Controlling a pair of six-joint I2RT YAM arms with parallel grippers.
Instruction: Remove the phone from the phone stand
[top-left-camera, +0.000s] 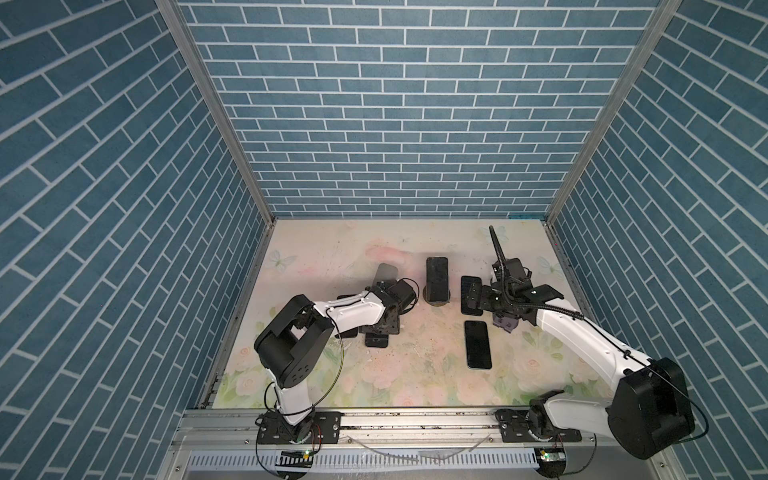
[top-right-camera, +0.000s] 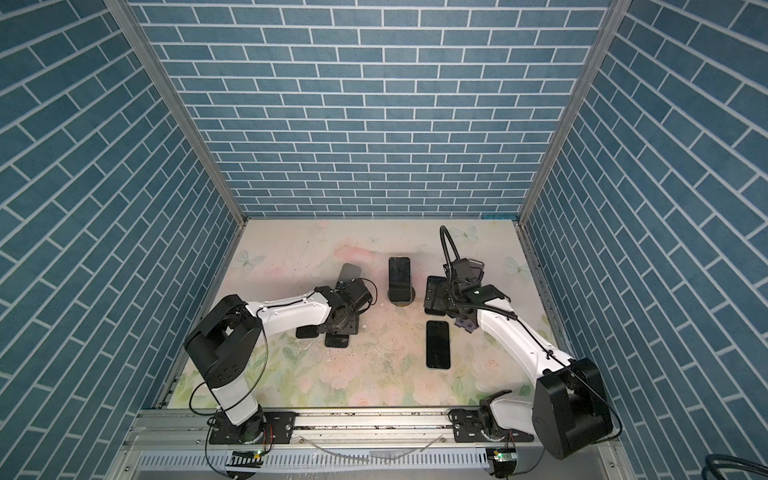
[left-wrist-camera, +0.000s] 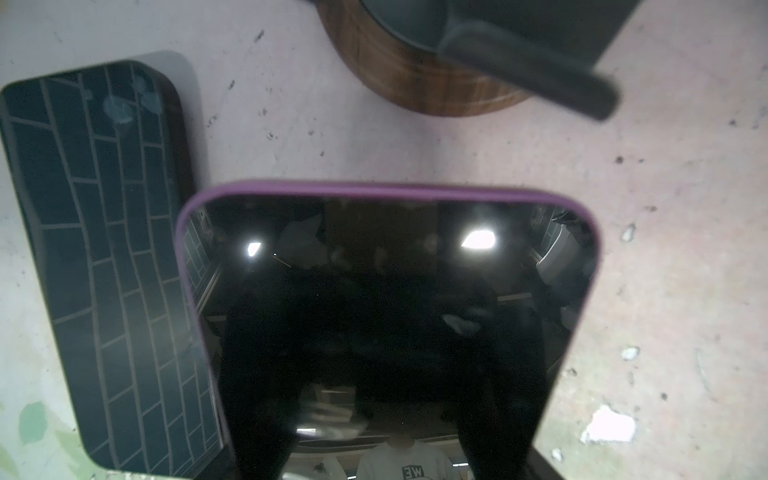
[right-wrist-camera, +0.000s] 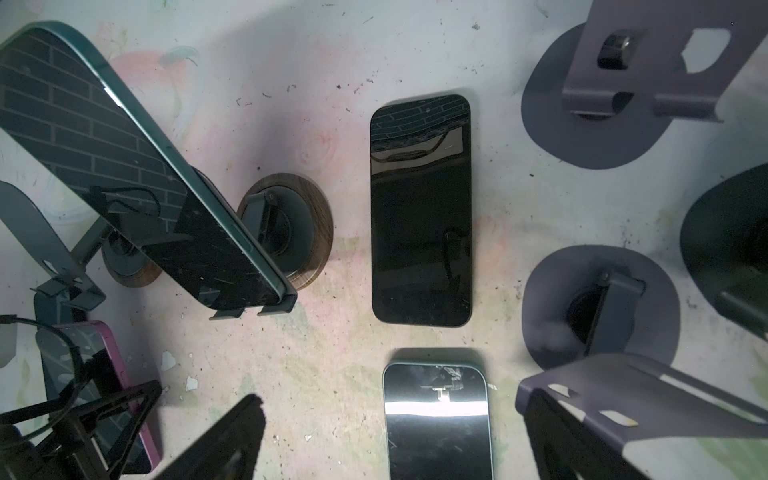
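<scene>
Phone (top-left-camera: 437, 276) leans on the wood-base phone stand (top-left-camera: 436, 302) mid-table, screen up, lower end caught in the stand's lip.

Left tool (top-left-camera: 380, 326) is at 8 o'clock of that stand, low over the table (top-left-camera: 374, 374). It looks clamped on a purple-cased phone (left-wrist-camera: 386, 311), with a black phone (left-wrist-camera: 108, 266) lying flat just beside it. Empty grey stand (top-left-camera: 387, 272) is at 9 o'clock of the target.

Right tool (top-right-camera: 434, 297) is at 3 o'clock of the target, jaws wide apart and holding nothing, hovering over a flat phone (right-wrist-camera: 420, 208). Second flat phone (top-left-camera: 478, 344) lies at 5 o'clock.

Judgement: the right tool is free and nearest, so it should do the pick.
- Come in from 3 o'clock and match the phone's tilt.
- Pinch the long edges above the lip, not the glass face.
- Close fully before moving.
- Lift along the lean first so the lower end clears the lip, then pull away.

Risks: the light stand could tip or drag along, and the tool could clip the flat phone below. The left tool is best kept clear at 8 o'clock.
</scene>
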